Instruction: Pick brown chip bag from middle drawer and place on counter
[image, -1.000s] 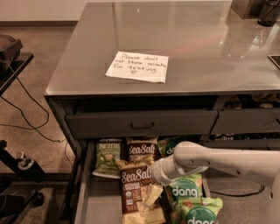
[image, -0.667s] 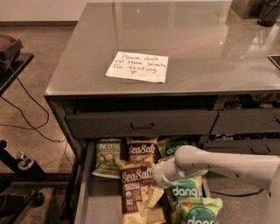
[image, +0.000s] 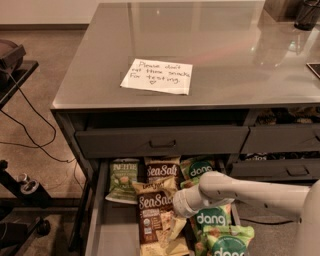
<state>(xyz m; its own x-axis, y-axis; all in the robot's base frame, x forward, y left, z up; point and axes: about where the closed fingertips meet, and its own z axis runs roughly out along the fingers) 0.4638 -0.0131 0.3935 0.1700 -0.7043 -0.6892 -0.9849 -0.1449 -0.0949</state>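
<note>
The middle drawer (image: 111, 235) is pulled open below the counter (image: 225, 55). The brown chip bag (image: 151, 216) with white "SeaSalt" lettering lies in it, near the front. A smaller bag like it (image: 162, 171) lies behind. My white arm reaches in from the right. My gripper (image: 174, 209) is low in the drawer, at the right edge of the larger brown bag and partly over it. The wrist hides the contact between them.
Green "dang" bags (image: 212, 218) lie under and right of the arm, with another one (image: 200, 168) at the back. A pale green-and-white bag (image: 122, 177) lies back left. A handwritten note (image: 157, 76) lies on the counter. A closed drawer (image: 162, 141) sits just above. A black stand (image: 20, 185) and cables are on the left.
The arm has shifted only slightly at the brown bag's right edge. The bags lie where they were.
</note>
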